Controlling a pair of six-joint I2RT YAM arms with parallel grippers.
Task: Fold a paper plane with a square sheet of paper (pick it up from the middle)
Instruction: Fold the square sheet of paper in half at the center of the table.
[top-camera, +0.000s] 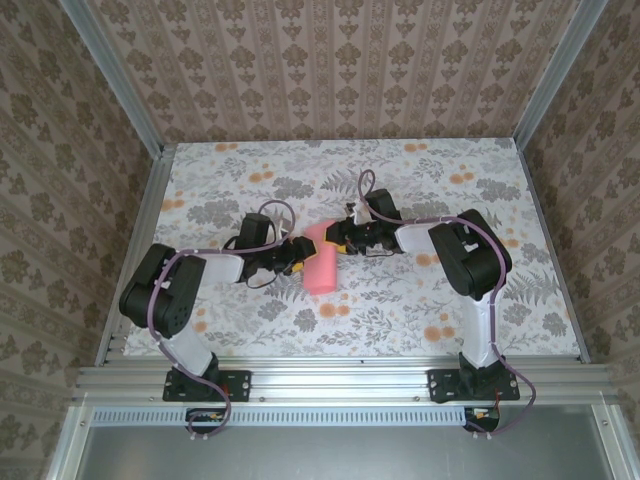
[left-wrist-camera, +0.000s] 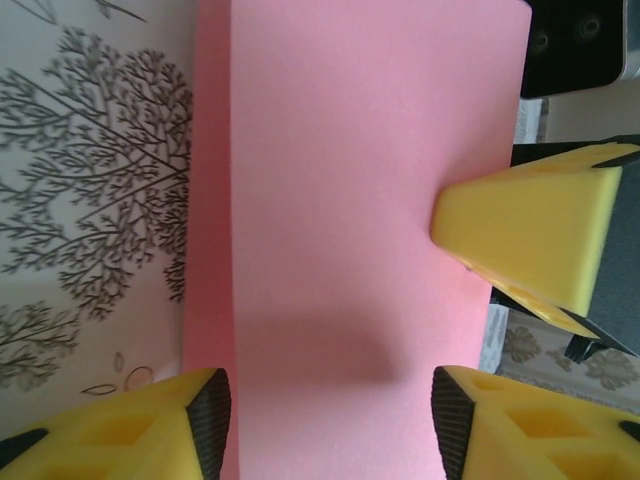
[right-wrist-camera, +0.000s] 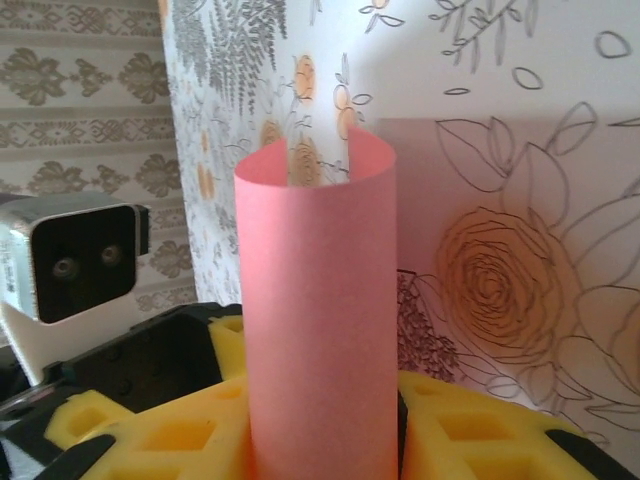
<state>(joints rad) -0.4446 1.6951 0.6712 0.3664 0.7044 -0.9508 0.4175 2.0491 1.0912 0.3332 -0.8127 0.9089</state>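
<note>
Sheet: the square sheet of thin pink-red paper sits mid-surface between the two arms. It is bent into a U-shaped curl, with its near end pointing toward the arm bases. No sharp crease shows on it.
Weight and stiffness: judged very light and limp. It should bow under any push, spring out of the curl unless pressed flat, and keep every dent or stray crease.
Slip: smooth paper on a smooth print probably slides easily, so a one-sided push would shove it along rather than fold it.
Where to hold: by the middle of the curl, with both layers pinched together and the edges matched before pressing. The corners look too floppy to steer from.
Left jaws: about half apart, which I would call open. The yellow fingers with black pads stand either side of the sheet. I cannot tell whether the pads touch it.
Right jaws: narrowed and clamped on the sheet. The yellow fingers press both flanks at its base, so the paper arches up between them. In the left wrist view one of these fingers rests against the paper's edge.
Beyond: the white surface printed with grey leaves and orange flowers runs on to the brown patterned wall panels.
</note>
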